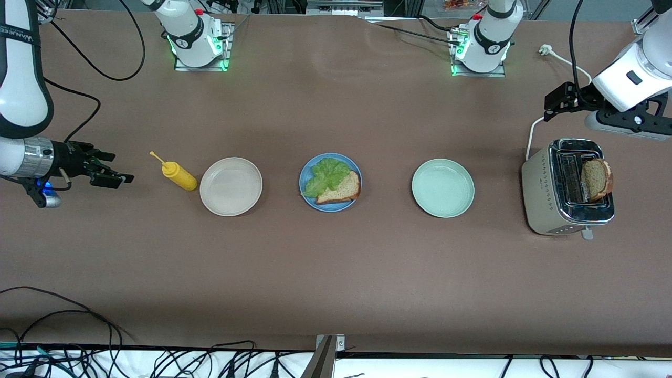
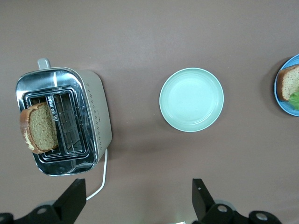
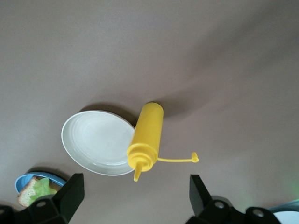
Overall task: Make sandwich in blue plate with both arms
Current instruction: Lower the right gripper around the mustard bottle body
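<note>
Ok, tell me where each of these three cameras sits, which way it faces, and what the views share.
Front view: high across the table, facing both arm bases; right gripper and left gripper show open.
Left wrist view: looks down on the toaster with its toast slice and the pale green plate; own fingers show.
Right wrist view: looks down on the mustard bottle and beige-white plate.
Both wrist views catch the blue plate.

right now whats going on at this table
A sandwich is half built: the blue plate holds one toast slice with a lettuce leaf on it. A second slice stands in the toaster. Neither arm holds anything. The left pincer hangs open above the toaster end of the table; the right pincer is open beside the yellow sauce bottle.
</note>
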`<state>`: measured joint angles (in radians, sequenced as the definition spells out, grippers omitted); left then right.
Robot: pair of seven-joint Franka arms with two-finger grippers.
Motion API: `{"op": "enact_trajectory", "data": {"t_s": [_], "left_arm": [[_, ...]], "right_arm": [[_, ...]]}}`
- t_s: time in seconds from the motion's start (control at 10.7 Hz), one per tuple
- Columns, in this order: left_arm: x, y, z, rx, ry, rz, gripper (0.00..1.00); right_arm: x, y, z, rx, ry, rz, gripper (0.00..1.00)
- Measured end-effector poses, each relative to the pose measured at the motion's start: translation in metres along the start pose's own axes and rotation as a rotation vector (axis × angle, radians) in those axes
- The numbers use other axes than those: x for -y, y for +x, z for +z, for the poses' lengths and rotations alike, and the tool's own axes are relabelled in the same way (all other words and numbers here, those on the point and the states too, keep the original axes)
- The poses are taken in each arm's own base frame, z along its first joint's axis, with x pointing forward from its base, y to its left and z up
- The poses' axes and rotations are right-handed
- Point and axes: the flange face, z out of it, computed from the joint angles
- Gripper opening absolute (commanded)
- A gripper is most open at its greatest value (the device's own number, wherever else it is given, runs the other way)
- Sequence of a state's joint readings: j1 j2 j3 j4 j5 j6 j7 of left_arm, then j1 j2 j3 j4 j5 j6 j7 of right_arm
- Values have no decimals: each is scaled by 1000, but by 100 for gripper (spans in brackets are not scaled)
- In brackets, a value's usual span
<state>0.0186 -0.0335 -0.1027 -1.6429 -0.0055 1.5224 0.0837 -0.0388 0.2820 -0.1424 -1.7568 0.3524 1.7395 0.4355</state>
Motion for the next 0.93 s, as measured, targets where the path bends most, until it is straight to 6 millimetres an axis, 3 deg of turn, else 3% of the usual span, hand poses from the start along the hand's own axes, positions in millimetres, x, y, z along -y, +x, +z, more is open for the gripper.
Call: {"op": "enact_trajectory", "data": {"t_s": [0.56, 0.93], "left_arm": [[-1, 0, 0, 1, 0, 2, 100], [-1, 0, 0, 1, 0, 2, 100]], "right_arm": [[-50, 27, 57, 68, 79, 140, 100], [-72, 36, 76, 120, 174, 146, 100]]}}
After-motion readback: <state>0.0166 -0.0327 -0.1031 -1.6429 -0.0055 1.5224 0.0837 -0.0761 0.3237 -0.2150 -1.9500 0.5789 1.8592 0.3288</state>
